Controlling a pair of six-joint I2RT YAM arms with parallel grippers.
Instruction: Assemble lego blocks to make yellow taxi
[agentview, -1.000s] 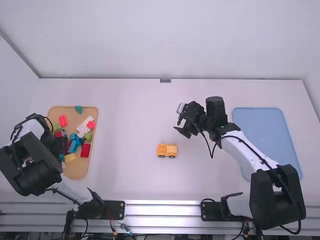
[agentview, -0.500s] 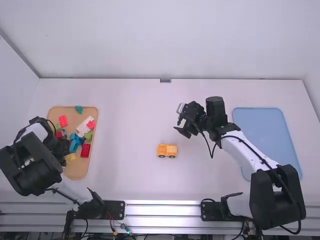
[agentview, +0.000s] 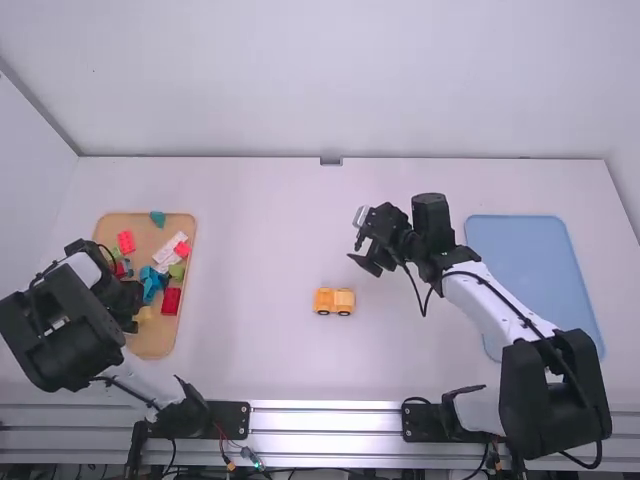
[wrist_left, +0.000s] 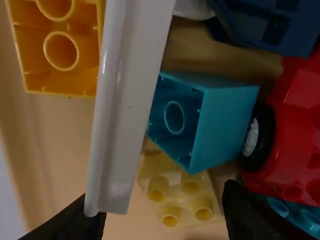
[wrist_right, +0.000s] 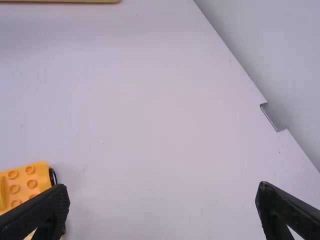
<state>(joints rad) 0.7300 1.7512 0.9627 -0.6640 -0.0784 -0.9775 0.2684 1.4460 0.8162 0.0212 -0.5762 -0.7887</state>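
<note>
You have 2 hands over 1 desk (agentview: 260, 240). Your left hand (agentview: 125, 302) is at the near-left part of the 1 wooden tray (agentview: 152, 347), over the blocks. It's still closing: in the left wrist view its fingers stand apart, and 1 pale strip (wrist_left: 130, 100) crosses in front beside one fingertip. Your right hand (agentview: 359, 250) is released, fingers wide apart, above the desk just right of middle.

Task's thing: 1 yellow vehicle (agentview: 334, 301) — upright at the middle of the desk, near side of your right hand, 2 wheels visible from above.

Wooden tray, far end: 1 teal piece (agentview: 158, 218). Below that, 1 white piece (agentview: 165, 262) with 1 small red block (agentview: 182, 249) by it, 1 red block at left (agentview: 126, 241), 1 larger red block at right (agentview: 171, 301).

Left wrist view gives you 1 orange-yellow block (wrist_left: 82, 57), 1 pale yellow block (wrist_left: 187, 187) with 4 studs, 1 turquoise block (wrist_left: 222, 125) — plus 1 black wheel (wrist_left: 258, 135) between it and red pieces (wrist_left: 295, 135).

Right side: 1 blue tray (agentview: 534, 275).
</note>
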